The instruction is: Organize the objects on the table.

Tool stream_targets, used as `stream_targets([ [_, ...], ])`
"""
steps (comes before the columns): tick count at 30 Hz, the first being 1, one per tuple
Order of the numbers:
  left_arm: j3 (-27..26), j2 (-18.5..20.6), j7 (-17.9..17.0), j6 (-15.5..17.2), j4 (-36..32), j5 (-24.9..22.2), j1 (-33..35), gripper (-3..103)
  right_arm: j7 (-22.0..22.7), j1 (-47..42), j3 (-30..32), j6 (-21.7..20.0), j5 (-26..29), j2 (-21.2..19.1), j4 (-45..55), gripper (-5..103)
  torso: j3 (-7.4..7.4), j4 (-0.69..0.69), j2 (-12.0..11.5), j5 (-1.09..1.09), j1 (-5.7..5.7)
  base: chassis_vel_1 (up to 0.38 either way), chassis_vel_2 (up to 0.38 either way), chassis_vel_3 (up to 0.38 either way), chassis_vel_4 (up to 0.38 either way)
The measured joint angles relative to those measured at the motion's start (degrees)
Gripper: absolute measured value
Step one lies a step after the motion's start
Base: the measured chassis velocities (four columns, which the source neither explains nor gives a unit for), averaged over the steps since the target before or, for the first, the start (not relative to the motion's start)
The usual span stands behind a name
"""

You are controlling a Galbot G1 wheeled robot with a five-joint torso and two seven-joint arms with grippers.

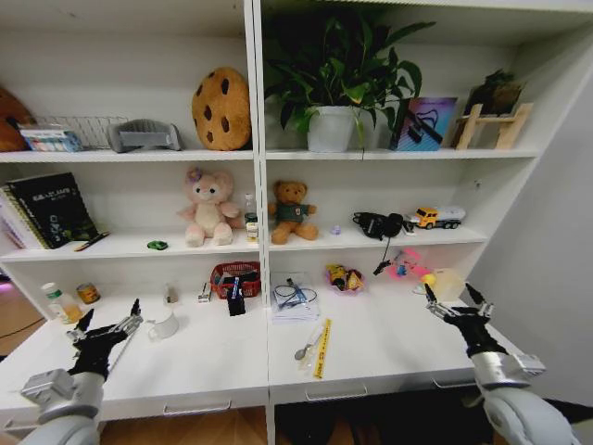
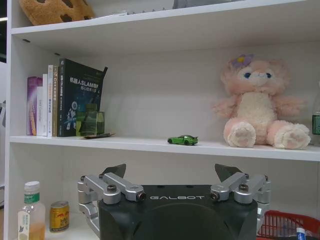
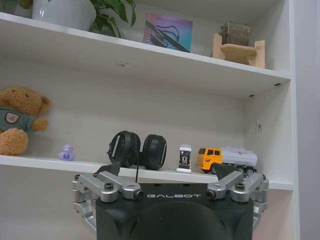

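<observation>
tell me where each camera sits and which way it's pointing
Head view: on the robot's head, looking forward and down at the white desk and shelves; both arms show, left pincer and right pincer open.
Left wrist view: behind the left pincer, facing the shelf with the tiny green toy car.
Right wrist view: behind the right pincer, facing the black headphones.
Shared: the head view also shows the car and headphones.
</observation>
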Motion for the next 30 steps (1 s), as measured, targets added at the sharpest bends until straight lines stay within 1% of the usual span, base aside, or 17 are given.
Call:
stream_targets([
  [30,0.0,0.0,0.0,0.0,0.0,0.0,0.0,100,0.0,0.1,-0.1,-0.1,0.1,0.0,-0.1,100,0.0,0.0,0.0,0.0,0.0,0.0,0.0,0.0,0.0],
])
